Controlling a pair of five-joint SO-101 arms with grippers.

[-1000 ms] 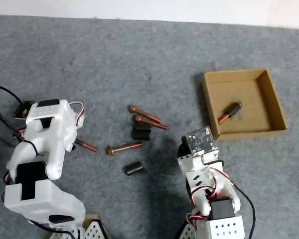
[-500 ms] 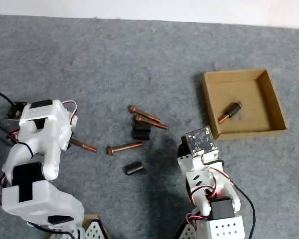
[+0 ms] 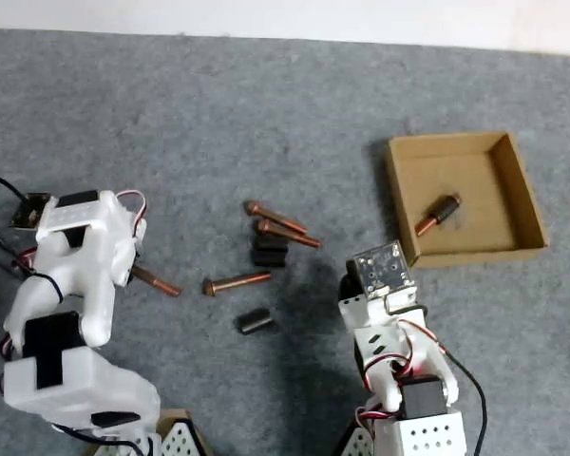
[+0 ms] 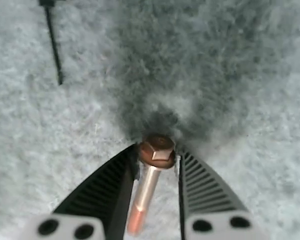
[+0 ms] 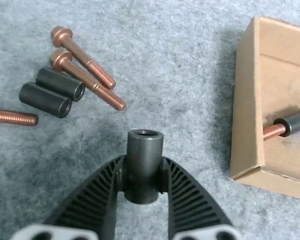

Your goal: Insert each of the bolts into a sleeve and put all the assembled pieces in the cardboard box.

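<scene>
My left gripper [image 4: 155,167] is shut on a copper bolt [image 4: 151,175], its hex head just past the fingertips, low over the grey carpet. In the high view this bolt [image 3: 158,280] sticks out from the left arm toward the table's middle. My right gripper [image 5: 142,172] is shut on a black sleeve [image 5: 144,160], bore facing forward, left of the cardboard box [image 5: 246,100]. In the box [image 3: 397,195] lies one assembled bolt and sleeve [image 3: 438,213]. Three loose bolts [image 3: 275,217] [image 3: 288,233] [image 3: 236,282] and three loose sleeves, two side by side [image 3: 270,249] and one apart [image 3: 255,321], lie mid-table.
Grey carpet covers the table. A thin black cable [image 4: 54,45] lies on it beyond the left gripper. A pale strip runs along the carpet's far edge [image 3: 285,17]. Open carpet lies between the loose parts and the box.
The left arm has drawn back to the left, taking the bolt a little way with it. The right arm and the loose parts have not moved.
</scene>
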